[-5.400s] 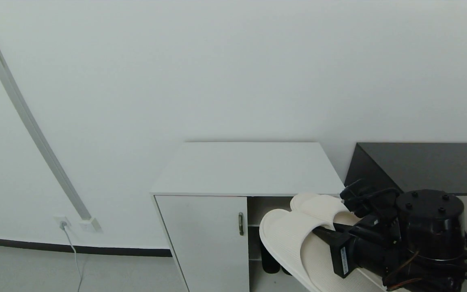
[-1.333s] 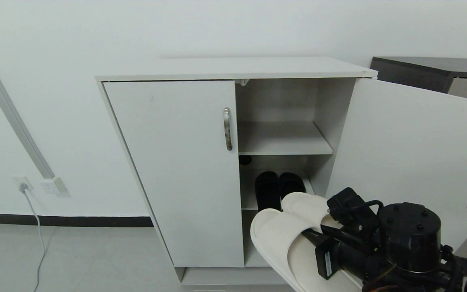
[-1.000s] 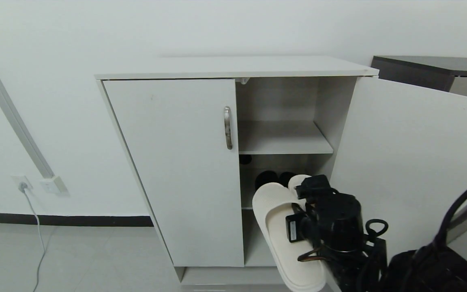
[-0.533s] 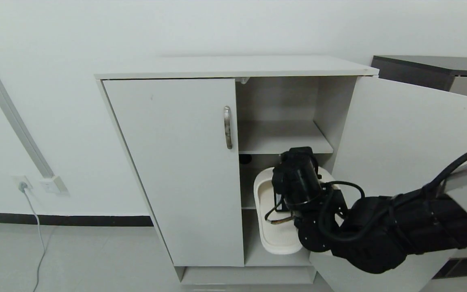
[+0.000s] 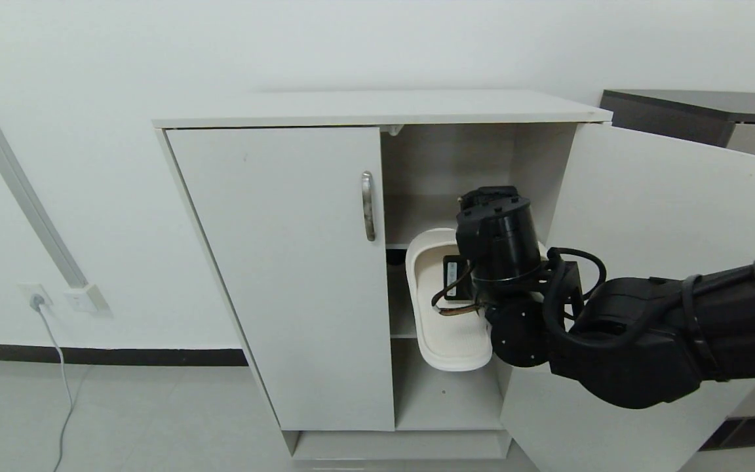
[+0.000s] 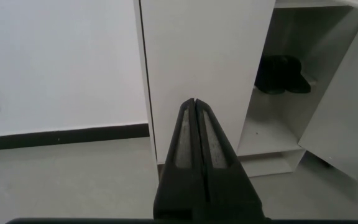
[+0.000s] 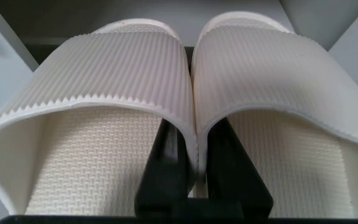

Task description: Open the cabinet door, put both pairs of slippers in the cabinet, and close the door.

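Cabinet [image 5: 377, 108], white, two doors: left door [image 5: 279, 275] shut, with a metal handle [image 5: 367, 206] at its inner edge; right door [image 5: 646, 216] swung wide, baring the shelved right half. One pair of white slippers [image 5: 446, 314], side by side, toes pointing into the cabinet's open half at about the level of its upper shelf [image 5: 417, 223], heels hanging lower, out in front of the opening; whether the toes rest on that shelf cannot be told. Tool, right gripper [image 7: 194, 165]: clamped on the two adjoining inner edges of the white slippers, its arm reaching in past the open right door. One pair of black slippers [image 6: 283, 73], on a lower shelf inside the cabinet's open half. Tool, left gripper [image 6: 195, 134]: fingers pressed together with nothing between them, low in front of the cabinet and well apart from it. Wall socket [image 5: 35, 301] with plugged cable, left of the cabinet. Dark furniture [image 5: 698, 108], right of the cabinet, behind the open door.
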Robot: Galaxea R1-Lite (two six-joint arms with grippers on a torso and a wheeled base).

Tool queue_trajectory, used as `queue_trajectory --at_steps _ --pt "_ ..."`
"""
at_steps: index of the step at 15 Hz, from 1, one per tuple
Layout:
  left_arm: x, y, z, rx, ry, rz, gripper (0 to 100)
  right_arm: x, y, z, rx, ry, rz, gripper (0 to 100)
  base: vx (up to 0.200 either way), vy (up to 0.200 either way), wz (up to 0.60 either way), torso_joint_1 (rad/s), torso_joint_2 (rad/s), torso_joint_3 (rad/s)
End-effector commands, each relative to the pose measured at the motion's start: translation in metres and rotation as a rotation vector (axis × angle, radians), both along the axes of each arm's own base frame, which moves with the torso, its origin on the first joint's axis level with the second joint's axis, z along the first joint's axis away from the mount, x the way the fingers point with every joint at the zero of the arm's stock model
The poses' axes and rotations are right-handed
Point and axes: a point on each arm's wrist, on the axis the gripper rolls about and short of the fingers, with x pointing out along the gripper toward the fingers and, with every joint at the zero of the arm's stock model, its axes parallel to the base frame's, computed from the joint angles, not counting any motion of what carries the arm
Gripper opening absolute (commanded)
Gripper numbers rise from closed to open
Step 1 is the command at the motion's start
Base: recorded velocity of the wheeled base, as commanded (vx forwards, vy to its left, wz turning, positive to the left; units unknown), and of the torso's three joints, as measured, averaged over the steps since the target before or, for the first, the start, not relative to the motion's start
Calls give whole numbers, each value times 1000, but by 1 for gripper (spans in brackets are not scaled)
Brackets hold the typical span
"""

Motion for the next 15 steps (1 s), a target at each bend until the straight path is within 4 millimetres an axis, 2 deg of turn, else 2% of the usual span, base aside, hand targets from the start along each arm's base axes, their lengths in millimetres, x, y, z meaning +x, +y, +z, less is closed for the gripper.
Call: queue_trajectory --at_steps 1,2,12,15 --pt "0 0 0 0 1 0 0 -1 -1 3 8 -6 1 0 0 0 0 0 0 0" --pt "0 0 0 0 1 0 0 -1 -1 3 8 -6 1 0 0 0 0 0 0 0" --pt "0 0 0 0 1 0 0 -1 -1 -6 -11 12 4 0 200 0 0 0 0 4" --pt "0 0 0 -1 1 0 0 7 -3 -11 -13 19 -3 0 0 0 0 0 0 0"
